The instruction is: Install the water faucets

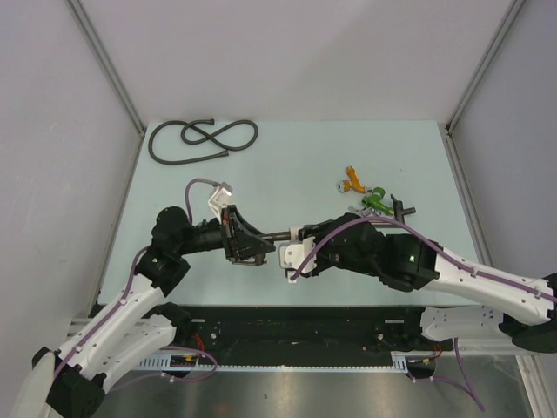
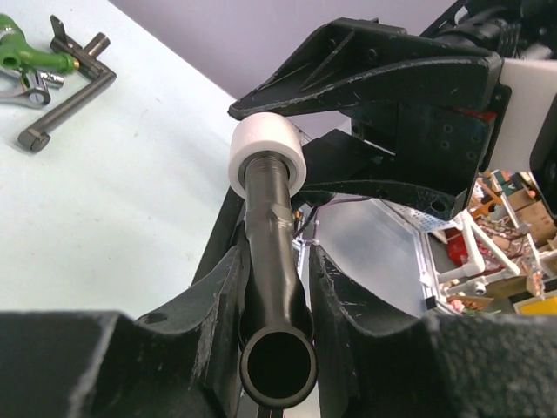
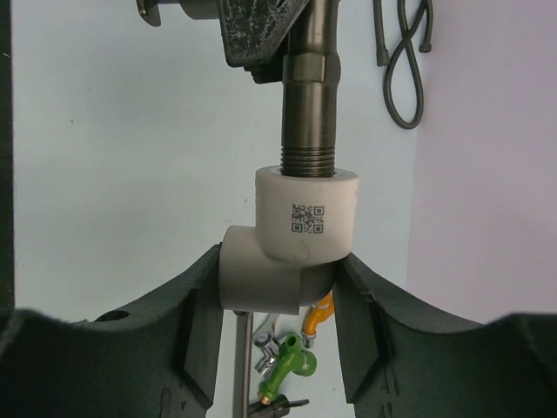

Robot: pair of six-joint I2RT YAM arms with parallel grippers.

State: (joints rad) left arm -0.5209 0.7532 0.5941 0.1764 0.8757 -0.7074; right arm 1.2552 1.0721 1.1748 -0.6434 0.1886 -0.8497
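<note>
The left gripper (image 2: 277, 292) is closed tight on a dark faucet (image 2: 268, 226), above the middle of the table (image 1: 287, 165). The threaded end of this faucet sits in a white fitting (image 3: 306, 218). The right gripper (image 3: 277, 287) clamps that fitting. The other faucet (image 1: 400, 207) lies on the table at the right.

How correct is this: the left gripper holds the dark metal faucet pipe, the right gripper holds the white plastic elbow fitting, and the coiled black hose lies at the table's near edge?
One slip: the top external view shows the coiled black hose at the far edge of the table. The rest is right.
</note>
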